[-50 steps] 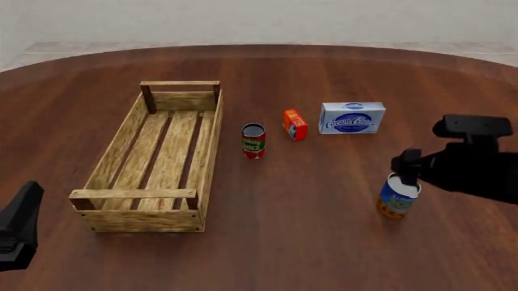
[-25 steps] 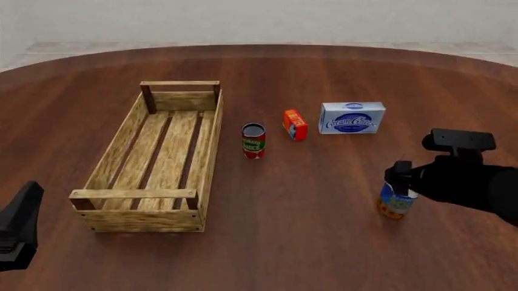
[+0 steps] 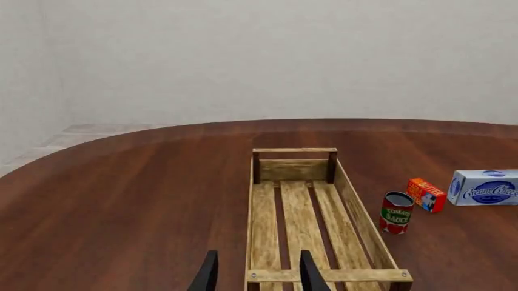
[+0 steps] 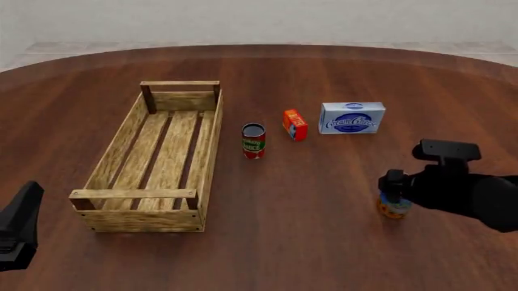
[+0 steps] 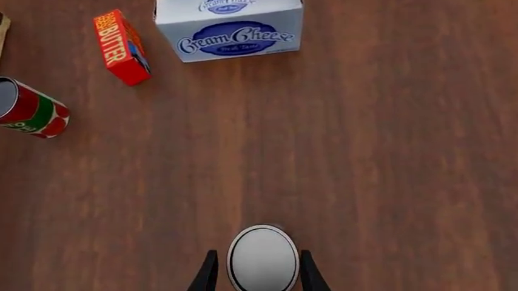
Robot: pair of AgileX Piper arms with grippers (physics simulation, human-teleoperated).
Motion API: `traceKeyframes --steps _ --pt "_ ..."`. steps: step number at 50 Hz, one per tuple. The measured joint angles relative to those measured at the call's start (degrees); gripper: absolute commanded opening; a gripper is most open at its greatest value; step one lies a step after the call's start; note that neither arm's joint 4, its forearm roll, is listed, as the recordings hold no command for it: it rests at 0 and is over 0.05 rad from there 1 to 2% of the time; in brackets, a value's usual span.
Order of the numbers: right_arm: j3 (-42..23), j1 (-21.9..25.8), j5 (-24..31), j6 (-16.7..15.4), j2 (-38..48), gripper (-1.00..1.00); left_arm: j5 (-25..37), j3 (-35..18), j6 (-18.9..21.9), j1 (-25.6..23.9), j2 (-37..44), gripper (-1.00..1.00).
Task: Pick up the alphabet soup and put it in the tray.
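The alphabet soup (image 4: 394,208) stands upright on the table at the right; only its orange lower part shows in the front view. Its silver-white top (image 5: 261,259) shows in the right wrist view. My right gripper (image 4: 394,185) (image 5: 258,254) is open and low over the can, one finger on each side of its top. The tray (image 4: 212,139), a long crate of light wooden slats, lies at the left with nothing in it and also shows in the left wrist view (image 3: 295,150). My left gripper (image 4: 20,224) (image 3: 257,276) is open and empty, near the tray's near end.
A smaller red-and-green can (image 4: 253,140) stands just right of the tray. A small orange box (image 4: 295,124) and a blue-and-white cream cheese box (image 4: 351,117) lie behind it, farther away than the soup. The table is dark round wood.
My right gripper has come down and a little left, from above the soup can's top to around it, hiding the upper label. The left arm and all the objects have stayed put.
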Motion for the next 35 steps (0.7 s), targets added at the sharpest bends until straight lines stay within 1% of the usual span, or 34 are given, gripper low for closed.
traceKeyframes --steps 29,30,35 --pt "1.1 -0.05 -6.4 0.44 6.68 1.0 0.0 0.0 0.0 0.0 0.0 1.0" --pt "1.12 -0.05 -6.63 0.43 6.94 -1.0 0.0 0.0 0.0 0.0 0.0 1.0" --pt "1.02 0.29 -7.29 0.5 7.21 -1.0 0.0 0.0 0.0 0.0 0.0 1.0"
